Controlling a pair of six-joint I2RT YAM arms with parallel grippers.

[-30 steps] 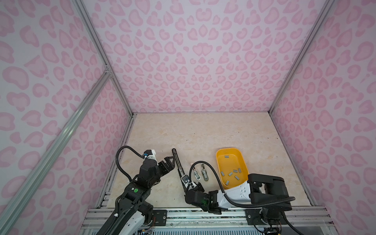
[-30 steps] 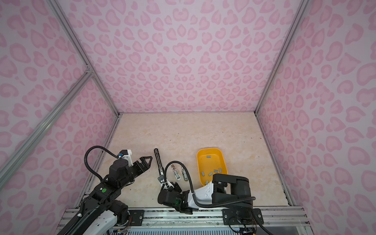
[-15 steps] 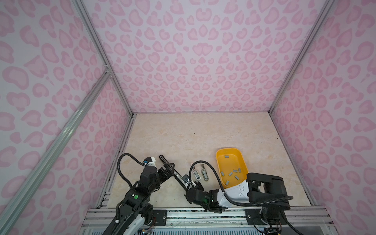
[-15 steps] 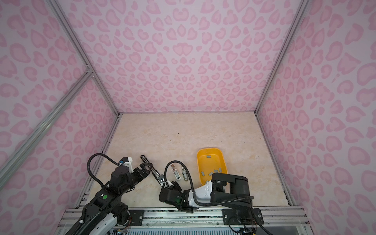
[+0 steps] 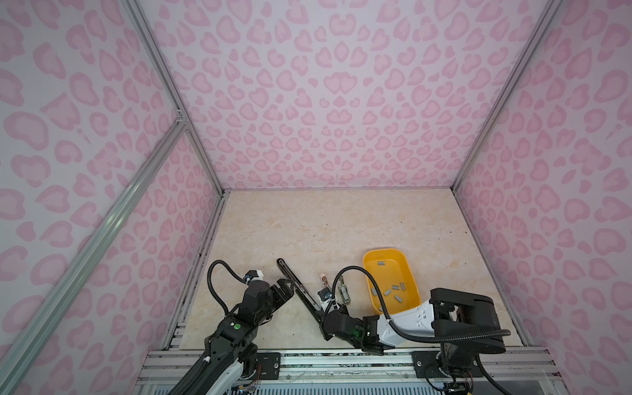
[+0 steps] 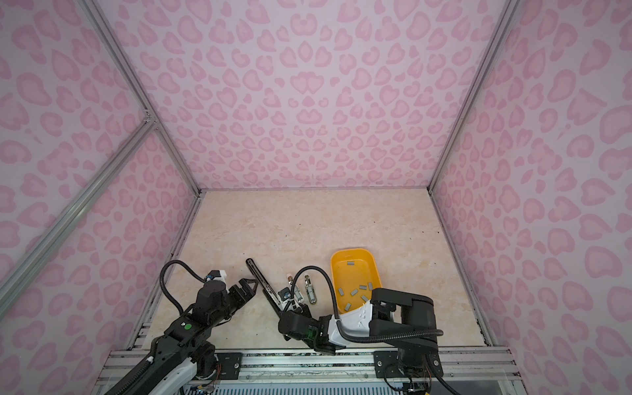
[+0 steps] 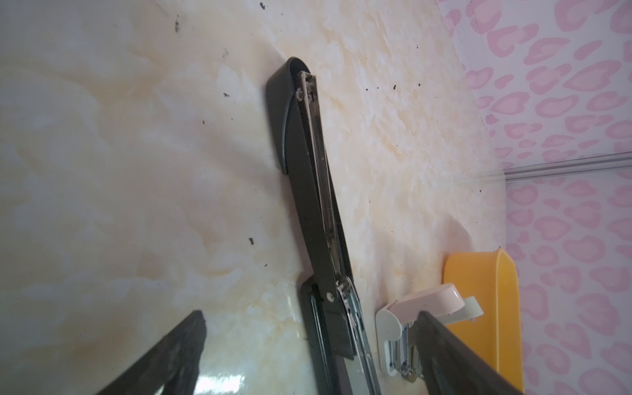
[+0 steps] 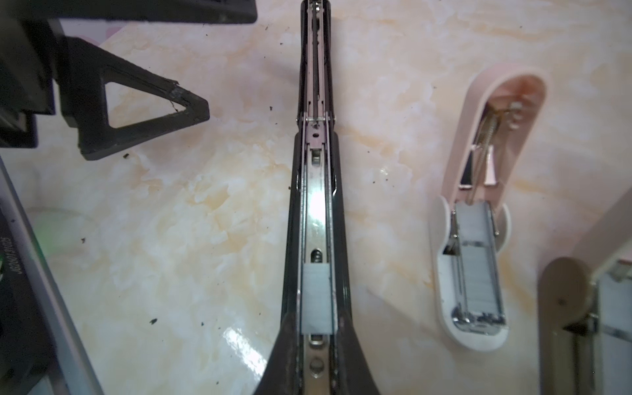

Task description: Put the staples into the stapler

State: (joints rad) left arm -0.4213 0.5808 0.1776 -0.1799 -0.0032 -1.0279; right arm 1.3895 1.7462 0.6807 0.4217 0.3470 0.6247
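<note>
Left wrist view looks along the black stapler [image 7: 314, 171] [image 5: 299, 289] [image 6: 261, 280] [image 8: 316, 205], which lies opened out flat on the marbled surface [image 5: 307, 232]. It sits near the front edge, left of the middle, and runs diagonally from that edge away toward the back left. The left fingers [image 7: 178, 352] [image 5: 286, 284] [image 8: 85, 113] are spread wide with nothing between them and stand just beside the stapler's left side.

The right fingers [image 8: 280, 362] are drawn together at the stapler's front end, one tip on each side of its metal channel. A short grey strip of staples [image 8: 316, 301] lies in that channel, its near end between the tips. Whether the fingers pinch the strip or the rail cannot be told.

Right of the black stapler lies a small pink stapler [image 8: 485, 143] [image 5: 324, 278], open, with a grey block of staples in its tray. Just beyond it lies a beige stapler [image 8: 564, 290] [image 5: 343, 292]. Farther right, toward the front right corner, a yellow tray [image 5: 410, 273] holds several loose strips [image 5: 387, 292].
</note>
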